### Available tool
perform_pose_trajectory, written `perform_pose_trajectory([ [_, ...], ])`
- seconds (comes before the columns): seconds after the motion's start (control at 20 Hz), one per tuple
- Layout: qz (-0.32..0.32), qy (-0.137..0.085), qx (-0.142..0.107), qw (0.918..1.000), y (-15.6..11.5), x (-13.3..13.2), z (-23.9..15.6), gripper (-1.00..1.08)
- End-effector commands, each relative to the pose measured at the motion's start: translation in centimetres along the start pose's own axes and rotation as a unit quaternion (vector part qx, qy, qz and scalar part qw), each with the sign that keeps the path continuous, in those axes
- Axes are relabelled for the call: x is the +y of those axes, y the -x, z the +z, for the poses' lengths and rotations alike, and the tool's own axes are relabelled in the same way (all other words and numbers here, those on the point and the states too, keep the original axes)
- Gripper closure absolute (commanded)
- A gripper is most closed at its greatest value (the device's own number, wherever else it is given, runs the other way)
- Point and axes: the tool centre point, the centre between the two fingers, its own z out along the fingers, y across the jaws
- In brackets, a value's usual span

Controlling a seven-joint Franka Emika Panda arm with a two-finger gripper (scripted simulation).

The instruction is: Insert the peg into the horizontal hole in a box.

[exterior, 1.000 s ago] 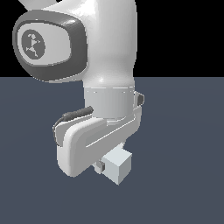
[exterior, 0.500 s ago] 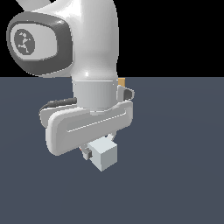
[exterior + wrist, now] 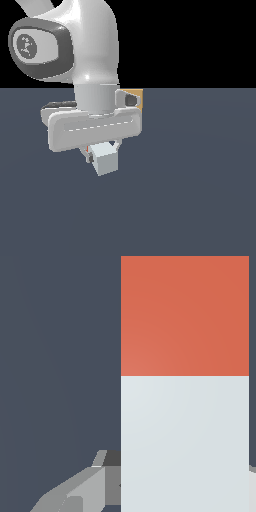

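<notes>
My gripper [image 3: 103, 149] is shut on the peg [image 3: 106, 160], whose pale grey-white end points toward the exterior camera; a sliver of its red-orange part shows behind the fingers. In the wrist view the peg [image 3: 185, 381] fills the right half of the frame, red-orange part beyond the pale part, with one finger [image 3: 80, 488] beside it. Only a corner of the tan box [image 3: 136, 99] shows behind the hand in the exterior view. Its hole is hidden by the arm.
The white arm [image 3: 90, 55] and hand [image 3: 92, 129] block much of the exterior view. The dark grey floor [image 3: 200, 190] stretches around them.
The arm with the peg has moved toward the exterior view's left over the last second. The tan box's corner has come out from behind the hand.
</notes>
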Motion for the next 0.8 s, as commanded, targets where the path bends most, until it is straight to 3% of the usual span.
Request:
perform_pose_trajectory([
  [0.0,0.027,0.002,-0.001,0.9996,-1.2,0.1,-0.4,1.08],
  [0.35,0.096,0.002,-0.001,0.9954,-4.5,0.5,-1.2,1.08],
  [0.75,0.172,0.002,-0.001,0.9851,-8.0,1.6,-2.0,1.08],
])
